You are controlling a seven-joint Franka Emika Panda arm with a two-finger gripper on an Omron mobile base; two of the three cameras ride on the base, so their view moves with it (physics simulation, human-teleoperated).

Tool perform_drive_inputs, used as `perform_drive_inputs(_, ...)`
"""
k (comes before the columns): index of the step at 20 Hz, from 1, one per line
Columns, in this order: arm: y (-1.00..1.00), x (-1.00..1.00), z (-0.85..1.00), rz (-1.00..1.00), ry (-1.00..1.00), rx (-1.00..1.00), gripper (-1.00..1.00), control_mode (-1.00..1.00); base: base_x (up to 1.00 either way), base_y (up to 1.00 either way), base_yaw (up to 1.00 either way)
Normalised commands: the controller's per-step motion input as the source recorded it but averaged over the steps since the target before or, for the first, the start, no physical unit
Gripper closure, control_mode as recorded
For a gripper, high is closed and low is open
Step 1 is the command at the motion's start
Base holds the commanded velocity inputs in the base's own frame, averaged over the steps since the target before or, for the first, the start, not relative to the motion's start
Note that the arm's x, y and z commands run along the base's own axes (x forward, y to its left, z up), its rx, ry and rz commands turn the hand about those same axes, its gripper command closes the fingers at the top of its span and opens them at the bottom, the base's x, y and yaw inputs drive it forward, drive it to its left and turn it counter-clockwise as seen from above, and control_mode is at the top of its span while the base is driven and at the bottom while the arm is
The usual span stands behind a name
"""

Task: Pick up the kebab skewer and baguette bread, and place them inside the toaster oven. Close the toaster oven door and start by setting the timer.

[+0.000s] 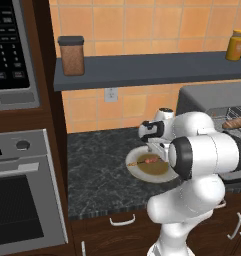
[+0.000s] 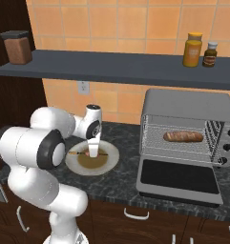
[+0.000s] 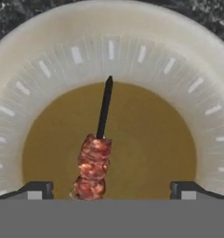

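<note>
The gripper (image 3: 111, 189) hangs over the plate (image 3: 187, 60), fingers spread wide and released, ready to grab the skewer (image 3: 92, 167)

Parts you cannot see

The skewer (image 3: 95, 162) runs off the bottom of the hand view, so its lower end is hidden. In the left base view the arm covers part of the plate (image 1: 137, 170), and the oven (image 1: 212, 100) is cut off at the right edge.
</note>
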Motion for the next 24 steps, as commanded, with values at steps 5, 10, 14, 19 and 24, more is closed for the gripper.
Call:
perform_drive_inputs(5,0.08,0.32,-0.54,0.0,0.08,-0.01,-1.0,-1.0,0.0,0.0,0.0)
perform_drive_inputs(10,0.0,0.0,-0.31,0.01,0.01,0.0,-1.0,-1.0,0.0,0.0,0.0)
perform_drive_inputs(14,0.02,0.0,-0.02,0.0,-0.01,0.0,-1.0,-1.0,0.0,0.0,0.0)
perform_drive_inputs(19,0.0,0.0,0.0,0.0,0.0,0.0,1.0,-1.0,0.0,0.0,0.0)
perform_drive_inputs(24,0.0,-0.01,-0.01,0.0,0.0,0.0,1.0,-1.0,0.0,0.0,0.0)
